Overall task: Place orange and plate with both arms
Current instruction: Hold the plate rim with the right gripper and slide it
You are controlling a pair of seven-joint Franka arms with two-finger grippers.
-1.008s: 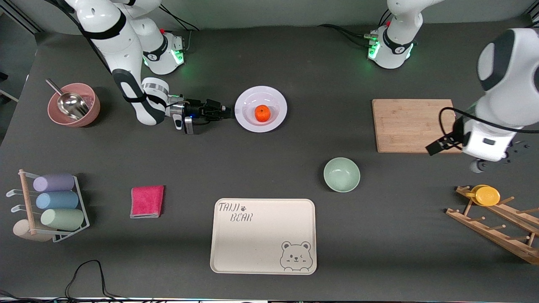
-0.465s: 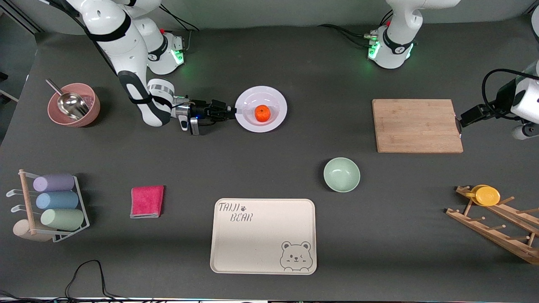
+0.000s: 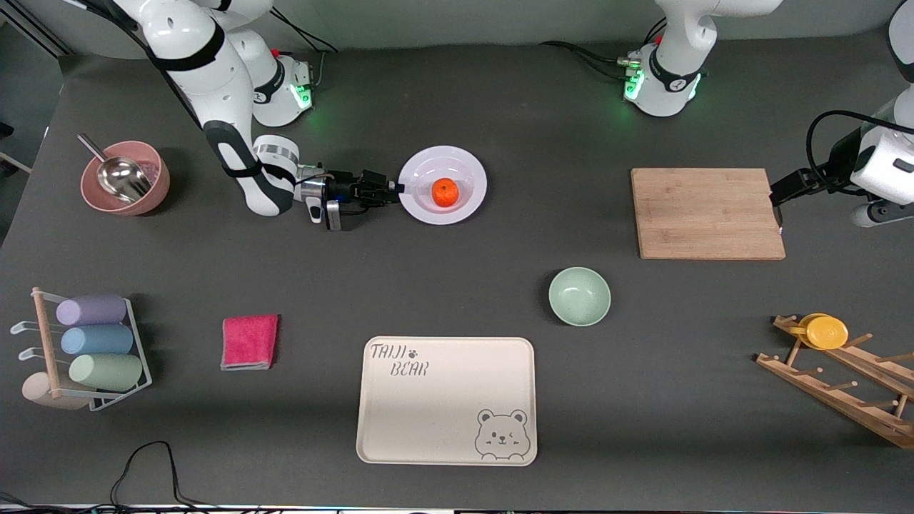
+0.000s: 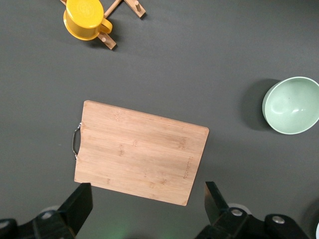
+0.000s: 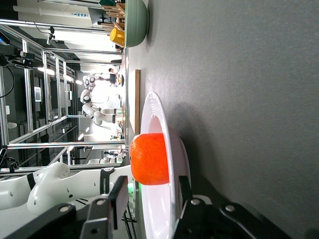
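On the dark worktop (image 3: 457, 285), the orange (image 3: 445, 192) sits in the centre of the white plate (image 3: 471, 171) as the right tool (image 3: 395, 190), fingers parted, straddles the plate's rim, while the left tool (image 4: 144, 209) (fingers spread wide) hangs over the wooden cutting board (image 3: 707, 213).

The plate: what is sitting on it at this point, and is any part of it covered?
The orange sits in the shallow centre of the plate, hiding the patch beneath it. The right gripper is at the rim, jaws open around it. Nothing else is on the plate.
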